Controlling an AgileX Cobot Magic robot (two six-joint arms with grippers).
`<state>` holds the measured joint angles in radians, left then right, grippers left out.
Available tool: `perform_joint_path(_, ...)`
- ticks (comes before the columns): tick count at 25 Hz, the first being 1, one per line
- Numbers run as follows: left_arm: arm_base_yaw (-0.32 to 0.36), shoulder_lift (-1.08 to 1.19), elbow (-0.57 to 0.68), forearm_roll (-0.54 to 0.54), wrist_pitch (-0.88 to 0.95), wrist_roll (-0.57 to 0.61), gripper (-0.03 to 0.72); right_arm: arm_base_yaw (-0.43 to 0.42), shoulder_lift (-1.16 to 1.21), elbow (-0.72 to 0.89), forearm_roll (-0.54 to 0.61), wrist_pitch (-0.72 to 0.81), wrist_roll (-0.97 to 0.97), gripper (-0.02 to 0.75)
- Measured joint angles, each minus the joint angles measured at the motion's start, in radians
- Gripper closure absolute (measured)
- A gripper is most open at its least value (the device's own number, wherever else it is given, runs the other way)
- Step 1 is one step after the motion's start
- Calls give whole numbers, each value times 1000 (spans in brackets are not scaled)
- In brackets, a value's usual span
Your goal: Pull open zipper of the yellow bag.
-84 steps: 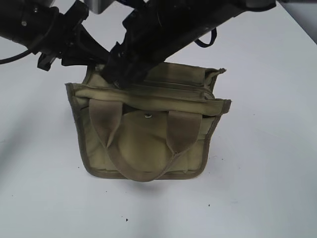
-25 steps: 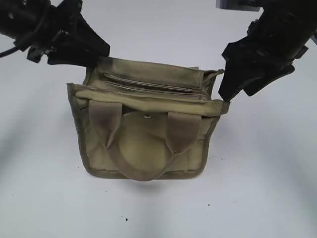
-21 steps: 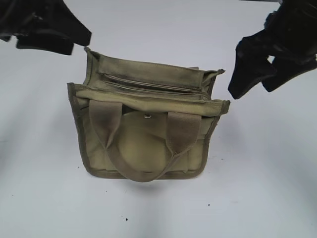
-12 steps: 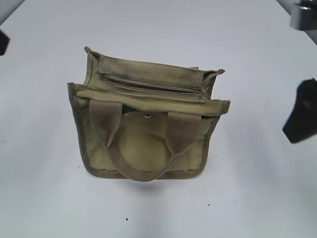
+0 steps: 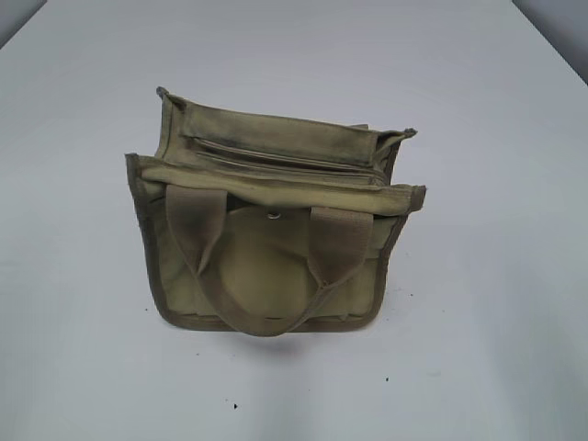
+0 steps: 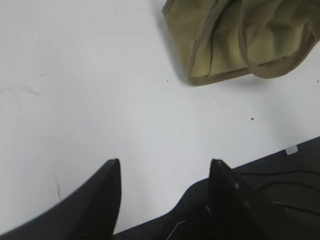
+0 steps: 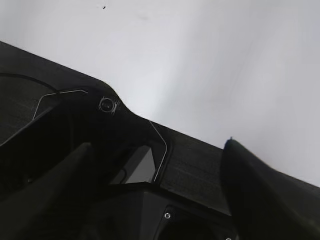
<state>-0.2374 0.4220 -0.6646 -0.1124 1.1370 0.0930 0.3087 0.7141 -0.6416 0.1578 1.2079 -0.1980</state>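
The yellow bag [image 5: 266, 257] stands alone on the white table in the exterior view, its one webbing handle hanging down its front. The zipper [image 5: 285, 158] runs across the bag's top panel from left to right, showing a thin dark line along its length. Its pull tab is too small to make out. Neither arm shows in the exterior view. My left gripper [image 6: 165, 162] is open and empty above bare table, with a lower corner of the yellow bag [image 6: 225, 40] far ahead at the upper right. My right gripper [image 7: 157, 144] is open wide, empty, and the bag is out of its view.
A small round metal snap [image 5: 274, 215] sits on the bag's front flap. A black base with thin cables [image 6: 280, 190] lies along the table edge under the left gripper. The same kind of black base [image 7: 50, 100] fills the lower part of the right wrist view.
Both arms have pulled away from the bag's ends, left one to the left and right one to the right, and left the exterior view. Both grippers opened. The bag has not moved.
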Motion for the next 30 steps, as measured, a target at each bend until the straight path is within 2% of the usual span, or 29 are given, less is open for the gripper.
perform_joint_path(4, 0, -209, 98, 7, 7, -1, 256, 0, -142, 81, -22, -2, 1, 144)
perform_joint_path(9, 0, -355, 109, 23, -6, -1, 256, 0, -283, 121, -40, -36, 2, 144)
perform_joint_path(13, 0, -377, 127, 44, -52, -2, 256, 0, -342, 151, -41, -104, 0, 144)
perform_joint_path(30, 0, -377, 142, 55, -68, -3, 264, 0, -344, 156, -43, -114, -1, 155)
